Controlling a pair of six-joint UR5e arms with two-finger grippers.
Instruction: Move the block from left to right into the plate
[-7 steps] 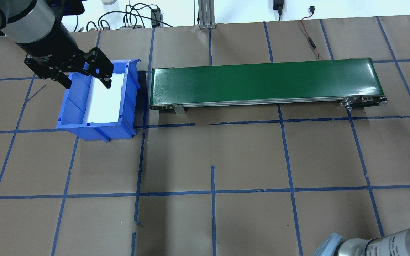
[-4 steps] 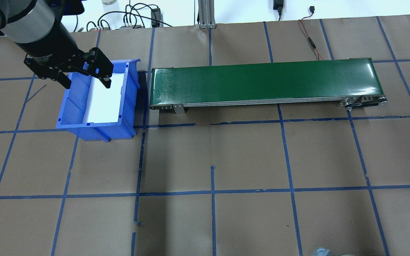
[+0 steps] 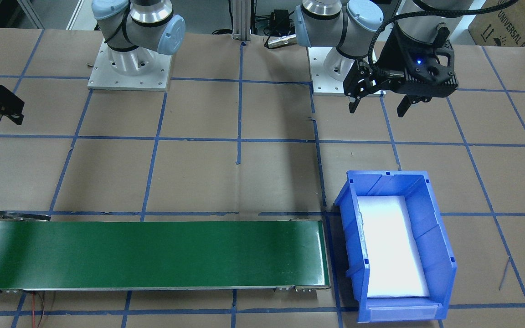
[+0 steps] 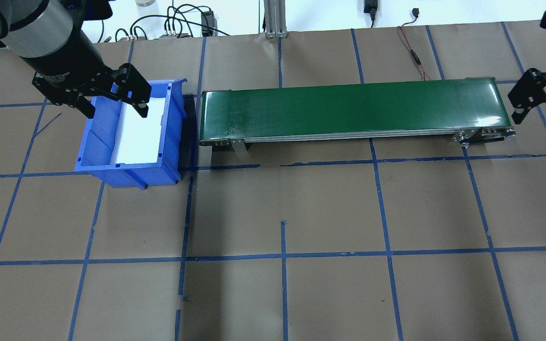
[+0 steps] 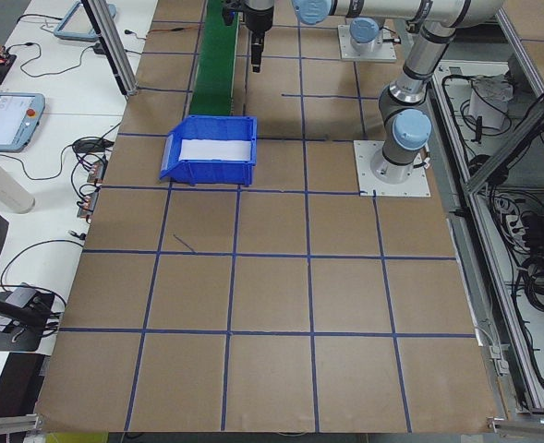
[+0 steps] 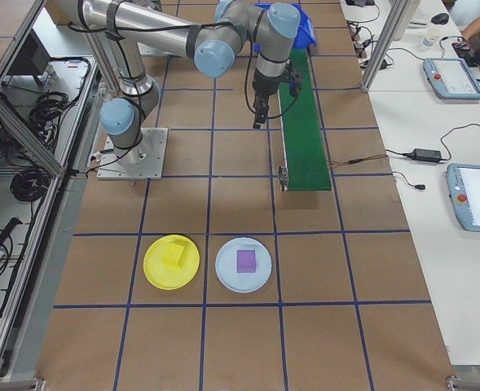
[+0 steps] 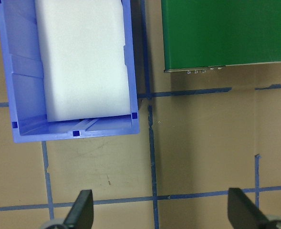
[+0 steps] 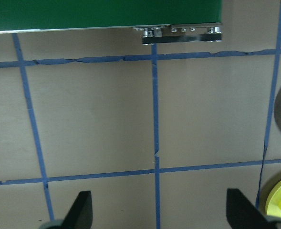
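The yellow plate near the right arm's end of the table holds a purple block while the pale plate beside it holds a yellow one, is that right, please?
Not quite: the colours are swapped. In the exterior right view, the yellow plate holds a yellow block, and the pale plate beside it holds the purple block. Both sit at the right arm's end of the table.

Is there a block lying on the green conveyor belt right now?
No. The belt is bare from end to end, and both blocks in view sit on plates.
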